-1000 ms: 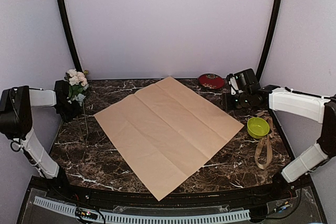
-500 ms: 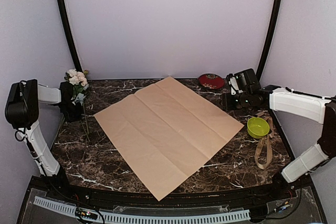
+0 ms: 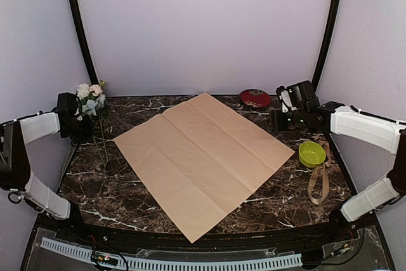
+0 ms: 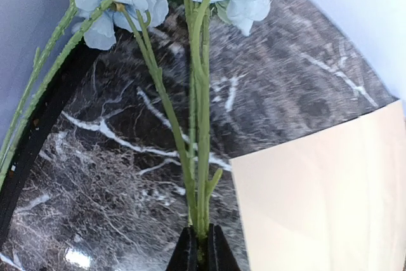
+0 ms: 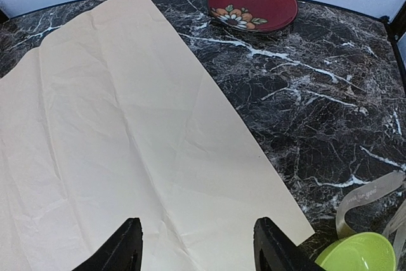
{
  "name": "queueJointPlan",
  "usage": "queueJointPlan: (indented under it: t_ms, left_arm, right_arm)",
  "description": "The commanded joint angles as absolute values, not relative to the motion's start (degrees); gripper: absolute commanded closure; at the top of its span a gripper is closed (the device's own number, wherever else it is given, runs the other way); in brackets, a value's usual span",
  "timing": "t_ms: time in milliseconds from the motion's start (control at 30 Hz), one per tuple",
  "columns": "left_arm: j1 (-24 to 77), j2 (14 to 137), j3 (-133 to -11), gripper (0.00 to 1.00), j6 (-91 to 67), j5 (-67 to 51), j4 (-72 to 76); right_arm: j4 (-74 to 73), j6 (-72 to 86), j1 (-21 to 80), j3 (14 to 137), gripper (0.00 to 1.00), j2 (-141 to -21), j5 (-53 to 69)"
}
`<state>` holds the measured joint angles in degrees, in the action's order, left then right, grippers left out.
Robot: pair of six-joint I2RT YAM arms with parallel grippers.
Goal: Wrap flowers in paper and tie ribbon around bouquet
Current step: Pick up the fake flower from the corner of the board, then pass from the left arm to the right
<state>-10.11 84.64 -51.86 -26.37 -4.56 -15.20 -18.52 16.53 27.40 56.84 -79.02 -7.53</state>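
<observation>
The flowers (image 3: 89,95), pink, white and pale blue blooms on thin green stems, stand at the far left of the table. My left gripper (image 3: 82,130) is shut on their stems. In the left wrist view the stems (image 4: 198,157) rise from between my closed fingertips (image 4: 187,255), above the marble. The paper (image 3: 203,157) lies flat in the middle, tan face up, and its corner (image 4: 330,207) shows to the right of the stems. My right gripper (image 5: 198,245) hangs open above the paper's right edge (image 5: 127,131), holding nothing. The ribbon (image 3: 319,185) lies looped at the right.
A lime-green bowl (image 3: 311,153) sits next to the ribbon, and its rim (image 5: 358,252) shows low in the right wrist view. A red flowered plate (image 3: 255,98) rests at the back right. Curved black posts and white walls ring the marble table (image 3: 95,188).
My left gripper has closed on the flower stems, and the left arm has shifted with the blooms now slightly higher and further left. The right gripper has barely moved.
</observation>
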Motion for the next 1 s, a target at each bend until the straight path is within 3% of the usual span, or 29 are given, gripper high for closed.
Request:
queueJointPlan:
  t_ms: [0, 333, 600, 800, 967]
  left_arm:
    - [-6.7, 72.6, -49.9, 1.00, -28.7, -7.6, -14.7]
    - [5.6, 55.3, -47.8, 1.00, -29.6, -15.9, -5.7]
    - [13.8, 52.9, -42.7, 1.00, -25.7, -22.6, 5.6]
    - [30.5, 54.8, -42.3, 1.00, -21.0, -18.0, 17.3]
    - [42.9, 60.0, -42.1, 1.00, -18.4, -13.2, 28.5]
  right_arm:
    - [-19.2, 16.8, 27.9, 59.0, 0.40, -76.9, -7.7]
    - [-19.8, 17.6, 29.0, 61.1, 0.39, -75.3, -4.8]
    - [-16.0, 15.1, 34.0, 64.0, 0.39, -77.3, 2.0]
    - [3.5, 17.4, 41.8, 67.7, 0.38, -78.5, 28.8]
    - [19.4, 24.9, 45.7, 72.1, 0.33, -84.5, 32.0]
